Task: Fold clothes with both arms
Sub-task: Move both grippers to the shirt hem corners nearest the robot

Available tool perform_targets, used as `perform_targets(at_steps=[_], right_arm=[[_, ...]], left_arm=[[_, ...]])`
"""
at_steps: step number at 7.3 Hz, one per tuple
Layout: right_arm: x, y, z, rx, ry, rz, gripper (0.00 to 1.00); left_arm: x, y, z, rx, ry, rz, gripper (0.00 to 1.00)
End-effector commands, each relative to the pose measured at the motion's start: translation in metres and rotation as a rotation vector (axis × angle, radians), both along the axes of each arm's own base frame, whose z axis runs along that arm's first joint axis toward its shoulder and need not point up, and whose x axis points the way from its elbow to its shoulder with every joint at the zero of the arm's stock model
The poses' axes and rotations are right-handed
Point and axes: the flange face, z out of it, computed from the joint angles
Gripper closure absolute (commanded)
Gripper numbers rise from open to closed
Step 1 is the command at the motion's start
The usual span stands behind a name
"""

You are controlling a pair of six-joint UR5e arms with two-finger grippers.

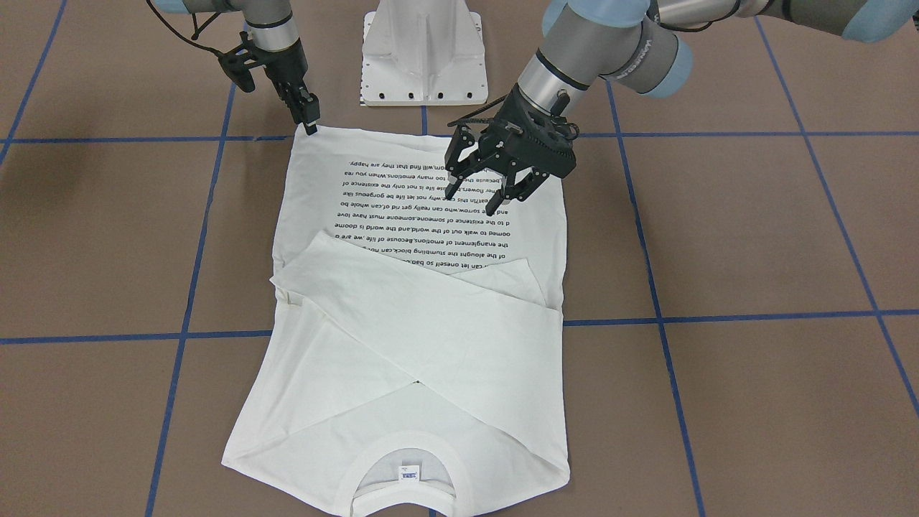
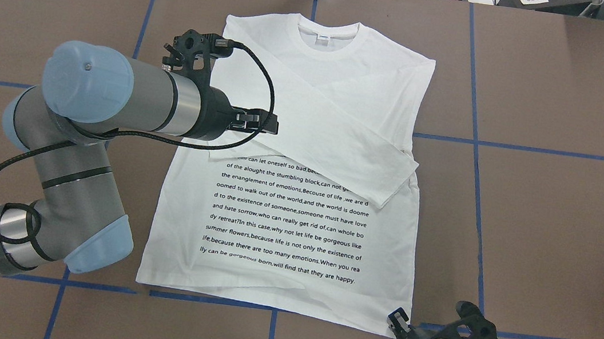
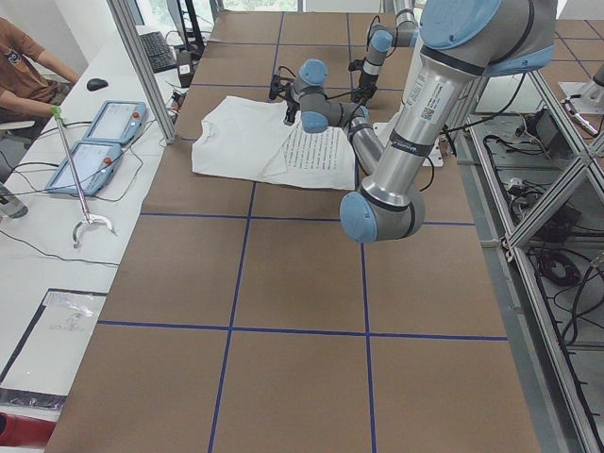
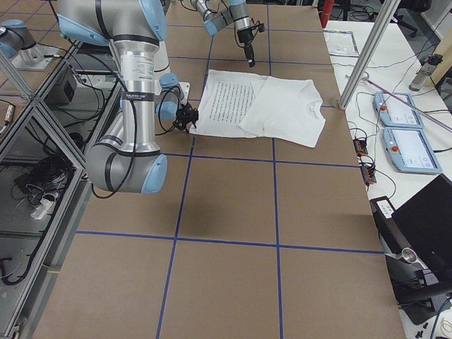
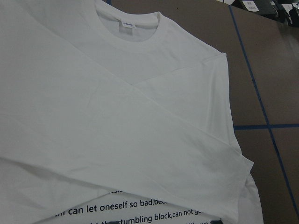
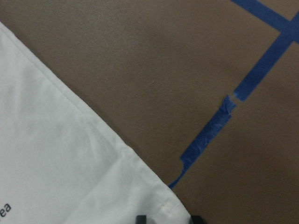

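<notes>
Shirt on the table point(image 2: 549, 223) now: the white long-sleeved T-shirt point(image 2: 176, 258) is lying flat and print side up, its hem nearest the robot and its ribbed collar point(image 2: 325, 52) pointing away. Both sleeves point(image 2: 340, 139) are lying crossed over the chest, just covering the top lines of the black printed text point(image 2: 290, 220). The left arm point(image 2: 115, 92) is reaching in over the shirt's left edge, and the left gripper point(image 1: 492, 197) is hovering above the text block with its fingers spread wide, holding nothing. Over at the other hem corner, the right gripper point(image 1: 310, 123) is pointing straight down and sitting right on the corner of the cloth. Its wrist camera is showing two black fingertips point(image 6: 140, 217) at either side of that corner, but whether they are pinching the fabric, I cannot tell. The white pedestal base point(image 1: 423, 54) is standing just behind the hem.
</notes>
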Motion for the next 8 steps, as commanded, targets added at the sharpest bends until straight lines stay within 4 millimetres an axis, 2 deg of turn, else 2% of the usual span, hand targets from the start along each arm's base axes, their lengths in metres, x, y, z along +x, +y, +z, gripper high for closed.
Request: perform_targets(at_steps=[1, 2, 3, 4, 5, 7, 8], right_arm=[[0.004, -0.002, -0.006, -0.001, -0.013, 0.003, 1.00], [0.012, -0.002, -0.014, -0.017, -0.030, -0.009, 1.00], [0.019, -0.003, -0.016, -0.019, -0.036, -0.008, 1.00], [0.035, -0.003, -0.017, -0.021, -0.037, -0.011, 1.00], [0.053, -0.001, -0.019, -0.031, -0.041, -0.022, 1.00], [0.058, -0.001, -0.010, -0.024, -0.019, -0.027, 1.00], [0.059, -0.003, -0.011, -0.022, -0.022, -0.024, 1.00]], left_arm=[[-0.002, 0.001, -0.002, 0.003, 0.004, -0.001, 0.28], [-0.007, 0.004, -0.007, -0.005, 0.018, 0.000, 0.28], [-0.017, 0.014, 0.012, -0.104, 0.007, -0.010, 0.28], [-0.015, 0.025, 0.034, -0.214, -0.018, -0.019, 0.28], [-0.017, 0.057, 0.070, -0.298, -0.054, 0.002, 0.28], [-0.017, 0.124, 0.128, -0.470, -0.117, 0.043, 0.28], [-0.008, 0.145, 0.143, -0.535, -0.137, 0.053, 0.28]])
